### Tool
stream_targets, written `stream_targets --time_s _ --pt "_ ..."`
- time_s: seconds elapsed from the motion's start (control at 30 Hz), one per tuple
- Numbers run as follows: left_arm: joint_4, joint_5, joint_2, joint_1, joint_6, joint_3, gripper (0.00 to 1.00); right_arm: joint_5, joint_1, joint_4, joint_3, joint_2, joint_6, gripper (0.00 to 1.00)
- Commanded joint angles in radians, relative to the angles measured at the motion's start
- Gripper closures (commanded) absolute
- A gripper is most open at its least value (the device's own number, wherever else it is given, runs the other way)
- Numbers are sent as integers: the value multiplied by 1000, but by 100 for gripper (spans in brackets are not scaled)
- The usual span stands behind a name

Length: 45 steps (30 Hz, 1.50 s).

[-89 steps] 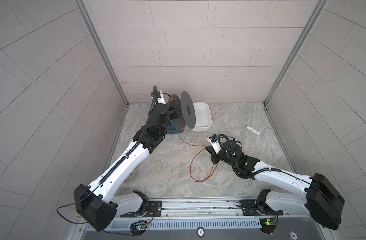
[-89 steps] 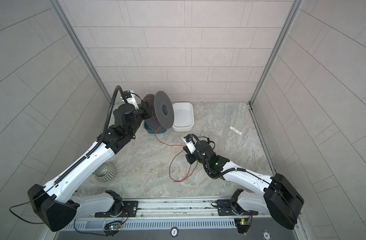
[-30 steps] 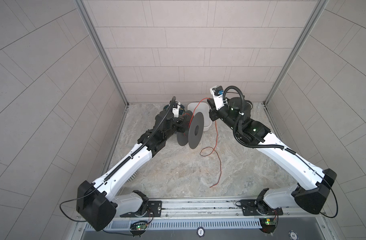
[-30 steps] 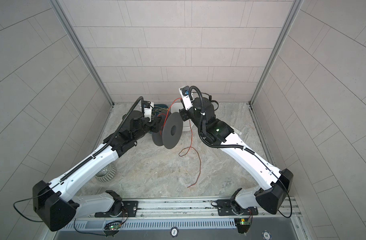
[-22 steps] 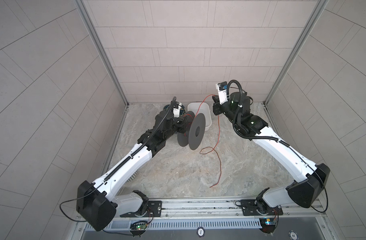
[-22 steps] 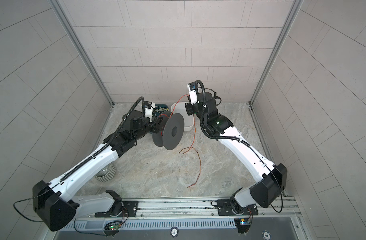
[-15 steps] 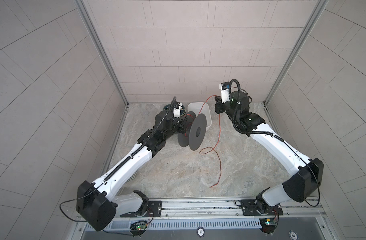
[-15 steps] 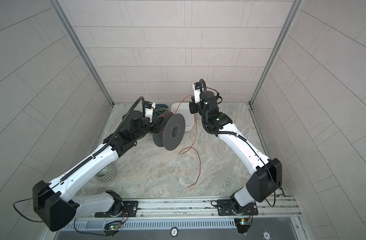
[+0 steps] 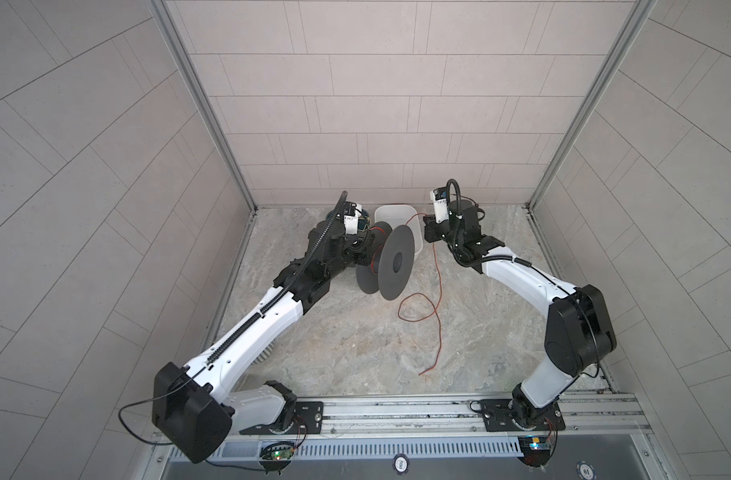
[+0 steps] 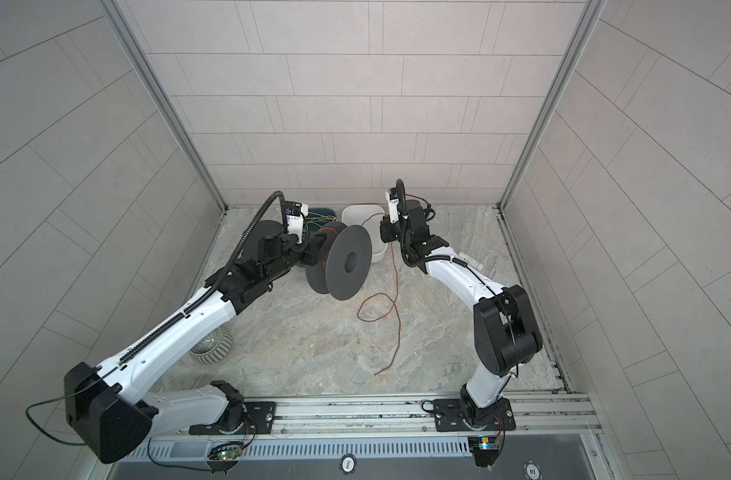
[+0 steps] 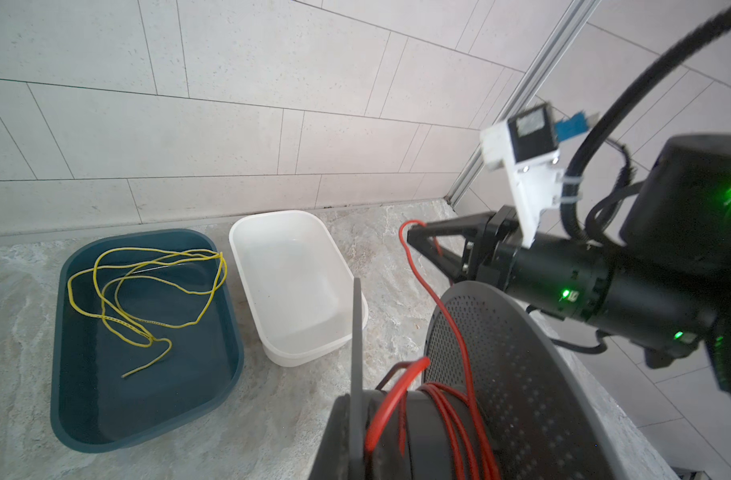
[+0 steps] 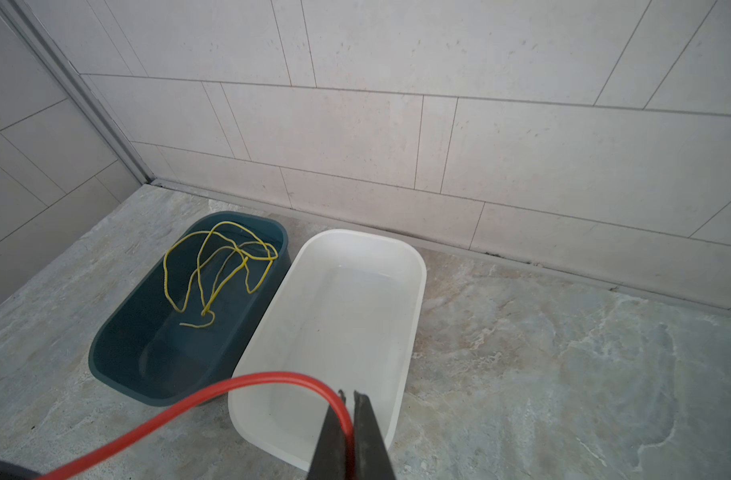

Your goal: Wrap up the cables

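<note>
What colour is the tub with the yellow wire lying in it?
Dark teal; the tub shows best in the left wrist view.

Spool [image 9: 391,249] before tub [image 9: 397,209], cable [image 12: 272,376] to right.

The spool [image 11: 513,374] runs off the left wrist view's edge; the ribbed bowl [image 10: 216,347] is half hidden.

Marbled tabletop [image 9: 355,353], teal tub [image 11: 168,395], white tub [image 11: 297,291], cable [image 9: 439,332]
</note>
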Motion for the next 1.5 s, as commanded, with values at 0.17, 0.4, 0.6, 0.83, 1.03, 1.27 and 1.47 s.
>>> stream_targets --time_s 0.17,0.4,0.6,0.83,1.03,1.27,1.47 --pt "191 -105 -25 42 -102 1 100 -102 1 226 -199 -21 95 100" --pt "288 -116 -29 70 -185 -27 100 -124 79 295 -336 -65 120 100" --pt "303 -197 -36 78 -202 -55 100 -85 171 291 -371 -81 106 100" --pt "349 -168 -35 79 -243 -79 100 -151 198 272 -408 -123 108 76" --pt "370 -134 -50 90 -233 -100 100 -148 198 220 -452 -175 110 47" --pt "401 -41 -60 106 -290 -107 100 -15 193 79 -542 -357 93 24" --pt "434 77 -54 115 -370 -98 100 47 143 29 -604 -396 100 19"
